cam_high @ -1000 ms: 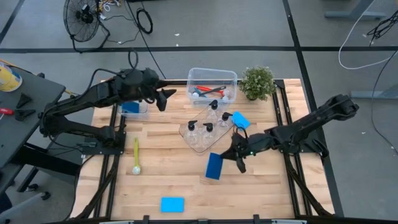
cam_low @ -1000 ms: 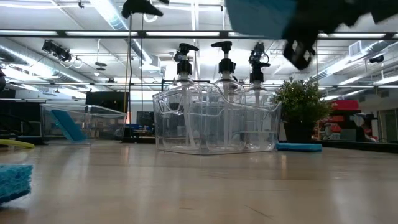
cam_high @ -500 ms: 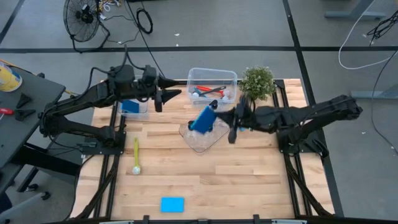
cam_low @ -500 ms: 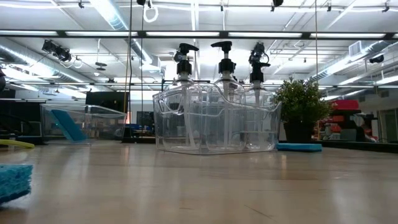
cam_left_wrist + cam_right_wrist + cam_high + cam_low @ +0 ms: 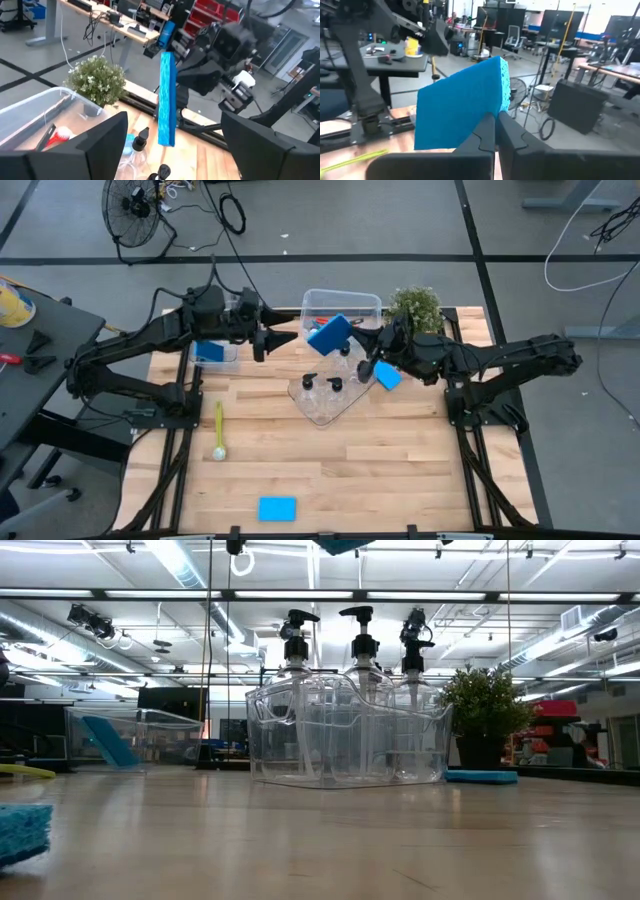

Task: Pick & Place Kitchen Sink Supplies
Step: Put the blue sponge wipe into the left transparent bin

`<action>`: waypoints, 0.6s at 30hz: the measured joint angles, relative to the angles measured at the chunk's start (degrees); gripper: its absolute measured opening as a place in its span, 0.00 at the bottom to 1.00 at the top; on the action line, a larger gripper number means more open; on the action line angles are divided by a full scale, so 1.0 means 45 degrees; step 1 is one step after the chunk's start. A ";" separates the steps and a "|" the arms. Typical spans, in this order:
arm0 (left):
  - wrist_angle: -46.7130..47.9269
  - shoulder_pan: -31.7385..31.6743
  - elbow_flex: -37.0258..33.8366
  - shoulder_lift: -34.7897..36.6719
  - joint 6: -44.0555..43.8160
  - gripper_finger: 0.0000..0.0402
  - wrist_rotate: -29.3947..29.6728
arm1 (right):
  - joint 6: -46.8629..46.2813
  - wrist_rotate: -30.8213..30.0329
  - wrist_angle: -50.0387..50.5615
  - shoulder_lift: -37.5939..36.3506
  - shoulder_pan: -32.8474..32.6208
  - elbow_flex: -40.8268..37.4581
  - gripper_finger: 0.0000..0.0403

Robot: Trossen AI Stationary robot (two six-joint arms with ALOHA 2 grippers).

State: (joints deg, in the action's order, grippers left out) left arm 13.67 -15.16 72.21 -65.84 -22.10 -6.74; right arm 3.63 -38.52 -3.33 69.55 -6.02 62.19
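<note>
My right gripper point(image 5: 356, 340) is shut on a light-blue sponge point(image 5: 330, 333), high above the clear tray point(image 5: 312, 409) that holds small pump bottles point(image 5: 335, 384). In the low view only the sponge's lower edge point(image 5: 345, 544) shows, at the picture's top. My left gripper point(image 5: 279, 340) stands open just left of the sponge, pointing level at it; its fingers point(image 5: 102, 142) stand wide apart, with the sponge point(image 5: 167, 100) seen edge-on beyond them. A second sponge point(image 5: 388, 375) lies flat under the right arm, and a third point(image 5: 277, 508) by the near edge. A yellow-green brush point(image 5: 219, 430) lies at the left. My right gripper pinches the sponge between its two fingers point(image 5: 487, 131), at one edge close to a corner point(image 5: 496, 107). The fingers come level from the table's right side. The sponge stands on edge, tilted, lifted clear of everything, and reaches away from the fingers toward the left gripper.
A clear bin point(image 5: 372, 302) with a red brush point(image 5: 325, 323) stands at the far edge, with a green potted plant point(image 5: 415, 310) to its right. A small bin point(image 5: 228, 361) at the far left holds a blue sponge point(image 5: 208, 350). The near half of the table is mostly bare wood.
My right gripper has risen from low over the table's middle and gone toward the far edge, turning from pointing down to level. The sponge has gone with it and now stands high over the tray, facing the left gripper.
</note>
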 joint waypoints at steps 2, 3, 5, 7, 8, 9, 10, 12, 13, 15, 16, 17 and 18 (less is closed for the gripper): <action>-0.0020 0.0004 -0.0001 -0.0243 -0.0038 0.82 -0.0044 | 0.0284 0.0006 -0.0158 0.0040 0.0103 0.0000 0.00; 0.0031 0.0004 -0.0004 -0.0331 -0.0050 0.82 -0.0174 | 0.0413 0.0010 -0.0246 0.0041 0.0169 0.0000 0.00; -0.0069 0.0004 -0.0005 -0.0542 -0.0106 0.82 -0.0427 | 0.0577 0.0037 -0.0406 0.0033 0.0293 0.0000 0.00; -0.0105 0.0048 -0.0001 -0.0801 -0.0290 0.82 -0.0560 | 0.0600 0.0143 -0.0406 0.0038 0.0399 0.0000 0.00; -0.0076 0.0075 -0.0005 -0.0939 -0.0292 0.82 -0.0563 | 0.0602 0.0168 -0.0424 0.0041 0.0417 0.0000 0.00; -0.0083 0.0113 -0.0005 -0.1080 -0.0284 0.82 -0.0563 | 0.0611 0.0306 -0.0459 0.0039 0.0430 0.0000 0.00; -0.0101 0.0156 -0.0005 -0.1203 -0.0284 0.82 -0.0563 | 0.0638 0.0510 -0.0472 0.0036 0.0454 0.0000 0.00; -0.0114 0.0223 -0.0005 -0.1426 -0.0288 0.82 -0.0563 | 0.0638 0.0840 -0.0456 0.0036 0.0465 0.0000 0.00; -0.0143 0.0267 -0.0005 -0.1544 -0.0284 0.82 -0.0562 | 0.0638 0.0930 -0.0452 0.0036 0.0465 0.0000 0.00; -0.0106 0.0296 -0.0005 -0.1804 -0.0287 0.82 -0.0559 | 0.0638 0.1076 -0.0457 0.0036 0.0465 0.0000 0.00; -0.0116 0.0296 -0.0005 -0.1923 -0.0288 0.82 -0.0556 | 0.0638 0.1107 -0.0453 0.0036 0.0465 0.0000 0.00; -0.0114 0.0296 -0.0005 -0.2025 -0.0288 0.82 -0.0554 | 0.0638 0.1107 -0.0452 0.0036 0.0465 0.0000 0.00; -0.0133 0.0291 -0.0005 -0.2120 -0.0288 0.82 -0.0545 | 0.0641 0.1107 -0.0452 0.0036 0.0465 0.0000 0.00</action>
State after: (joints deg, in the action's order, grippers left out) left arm 13.07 -13.85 72.18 -75.38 -23.40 -9.20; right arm 6.52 -33.54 -5.37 69.71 -3.92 62.19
